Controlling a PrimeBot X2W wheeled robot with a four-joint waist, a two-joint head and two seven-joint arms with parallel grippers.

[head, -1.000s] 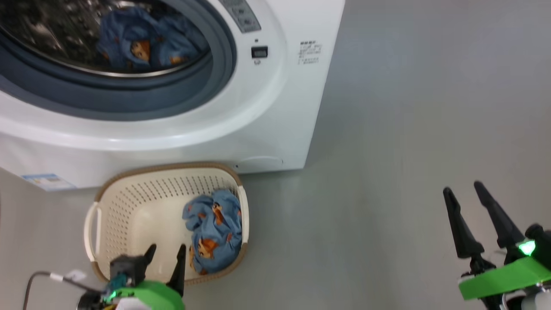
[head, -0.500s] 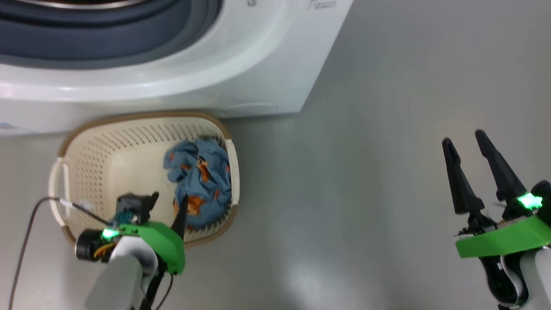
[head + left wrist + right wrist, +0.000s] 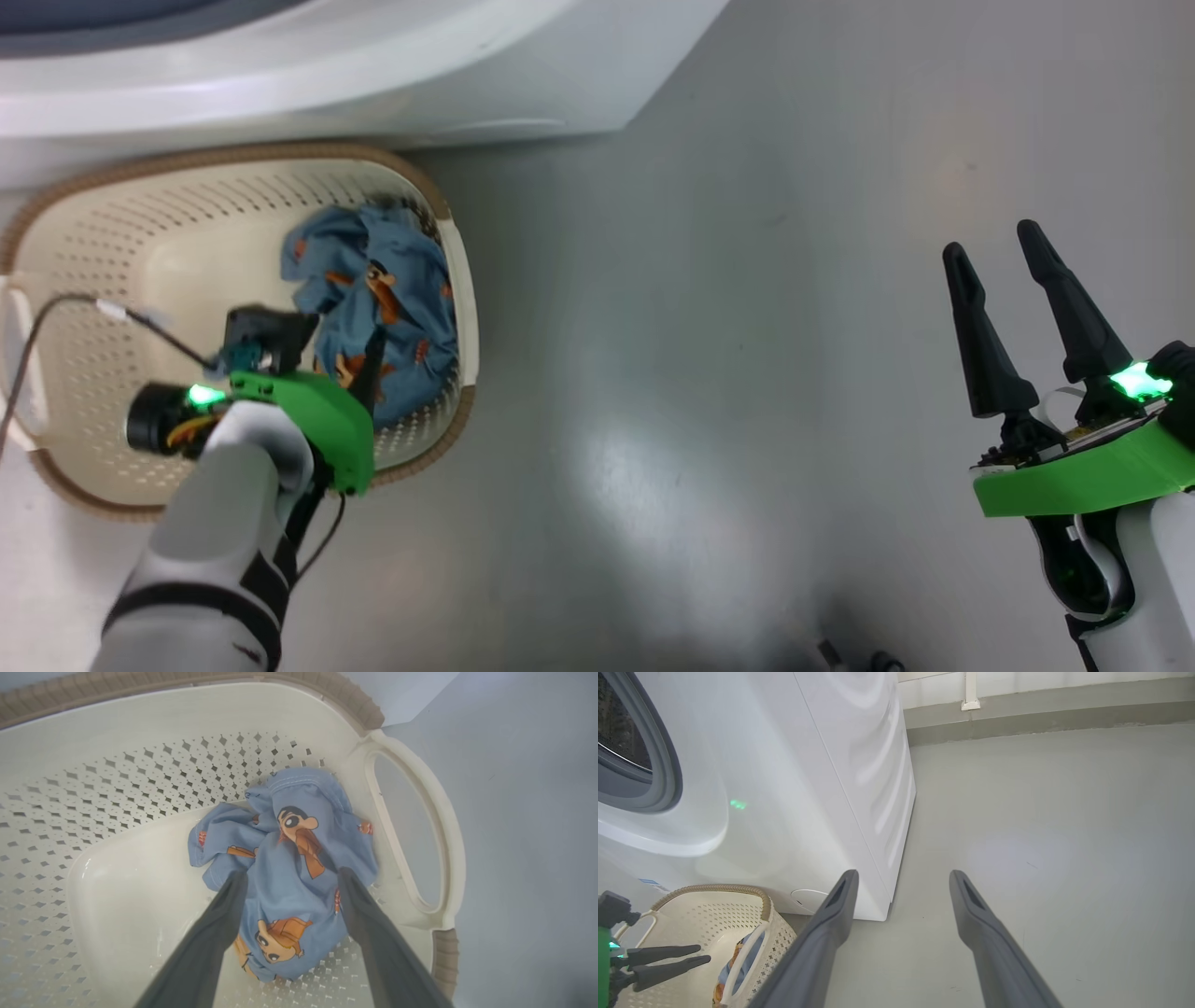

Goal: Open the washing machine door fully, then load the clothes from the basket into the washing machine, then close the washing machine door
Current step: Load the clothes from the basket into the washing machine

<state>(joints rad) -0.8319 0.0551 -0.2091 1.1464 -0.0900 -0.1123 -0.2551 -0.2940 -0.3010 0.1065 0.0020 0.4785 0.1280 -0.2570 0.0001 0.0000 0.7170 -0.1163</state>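
Clothes [image 3: 299, 891] lie bunched at the basket's [image 3: 140, 765] right end, long axis near-to-far, directly under the left end effector [image 3: 290, 872], spread apart astride the heap; right end effector [image 3: 990, 235], also apart, is well right.

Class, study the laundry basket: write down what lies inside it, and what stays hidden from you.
Inside the basket lies a crumpled heap of light-blue clothes against one handle end, with the open left gripper poised over it. The heap covers whatever lies beneath it.

The head view's edges crop the washing machine [image 3: 280, 75] and the basket [image 3: 233, 152].
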